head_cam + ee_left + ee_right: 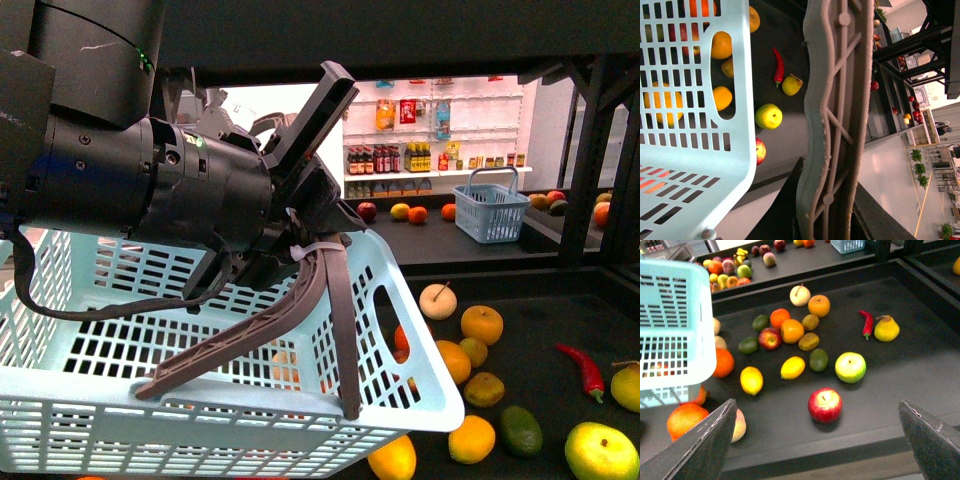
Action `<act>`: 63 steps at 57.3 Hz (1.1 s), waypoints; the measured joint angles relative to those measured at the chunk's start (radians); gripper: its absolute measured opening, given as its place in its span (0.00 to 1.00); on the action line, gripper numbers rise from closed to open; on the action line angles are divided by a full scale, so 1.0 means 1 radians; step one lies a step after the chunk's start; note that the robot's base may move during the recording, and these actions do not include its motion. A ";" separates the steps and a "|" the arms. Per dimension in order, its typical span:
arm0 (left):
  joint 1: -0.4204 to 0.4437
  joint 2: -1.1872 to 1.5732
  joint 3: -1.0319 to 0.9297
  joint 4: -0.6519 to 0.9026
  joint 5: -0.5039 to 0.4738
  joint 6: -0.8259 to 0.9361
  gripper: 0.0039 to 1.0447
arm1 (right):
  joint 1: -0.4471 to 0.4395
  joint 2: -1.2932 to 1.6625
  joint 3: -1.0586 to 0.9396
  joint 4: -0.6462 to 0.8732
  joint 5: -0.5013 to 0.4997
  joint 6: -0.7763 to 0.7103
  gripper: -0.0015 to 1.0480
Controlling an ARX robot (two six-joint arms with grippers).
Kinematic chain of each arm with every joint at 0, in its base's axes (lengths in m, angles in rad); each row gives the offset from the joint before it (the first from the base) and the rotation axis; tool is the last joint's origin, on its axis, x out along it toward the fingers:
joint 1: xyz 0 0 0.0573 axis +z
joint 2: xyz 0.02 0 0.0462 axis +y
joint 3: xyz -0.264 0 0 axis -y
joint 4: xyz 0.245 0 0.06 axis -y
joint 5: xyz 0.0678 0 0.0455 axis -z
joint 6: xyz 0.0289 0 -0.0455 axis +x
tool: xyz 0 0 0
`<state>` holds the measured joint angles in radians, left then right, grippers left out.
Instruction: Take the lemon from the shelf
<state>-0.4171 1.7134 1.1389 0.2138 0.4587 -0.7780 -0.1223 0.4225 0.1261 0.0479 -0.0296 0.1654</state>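
Front view: the robot's left gripper (318, 232) is clamped on the grey-brown handle (250, 330) of a pale blue basket (120, 410), which hangs over the near edge of the shelf (550, 310), a black tray strewn with loose fruit; the right arm is out of frame. Behind, white shelves of bottles (400, 160) and a small blue basket (490, 210) fill the back of the shop, but every label there is too small to read and no brand or writing can be made out. Left wrist view: the handle runs between the dark fingers, with the basket wall to one side and a red chilli (778, 65), a pear (791, 85) and a yellow-green apple (768, 116) on the tray beyond. Right wrist view: the right gripper (817, 404) hangs above the tray with its jaws spread wide and nothing between them; the lemon (792, 367) lies on the shelf, untouched, just beside a dark green fruit (818, 360) and near a second yellow oval fruit (751, 380) of much the same look. By this evidence the pick has not begun: the descent, the grasp and the lift all remain
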 joint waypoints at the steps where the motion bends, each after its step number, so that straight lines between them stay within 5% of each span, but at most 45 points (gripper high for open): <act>1: 0.000 0.000 0.000 0.000 0.000 0.000 0.13 | -0.010 0.030 0.009 0.019 -0.011 0.000 0.93; 12: 0.000 0.000 0.000 0.000 0.005 0.000 0.13 | -0.119 0.789 0.361 0.306 -0.183 0.019 0.93; 31: 0.000 0.002 0.001 0.000 0.005 0.003 0.13 | -0.035 1.644 1.033 0.063 -0.085 0.170 0.93; 63: 0.000 0.002 0.001 0.000 0.005 0.003 0.13 | 0.083 2.148 1.592 -0.200 0.056 0.319 0.93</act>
<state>-0.4171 1.7149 1.1397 0.2138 0.4633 -0.7750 -0.0391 2.5710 1.7176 -0.1516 0.0269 0.4839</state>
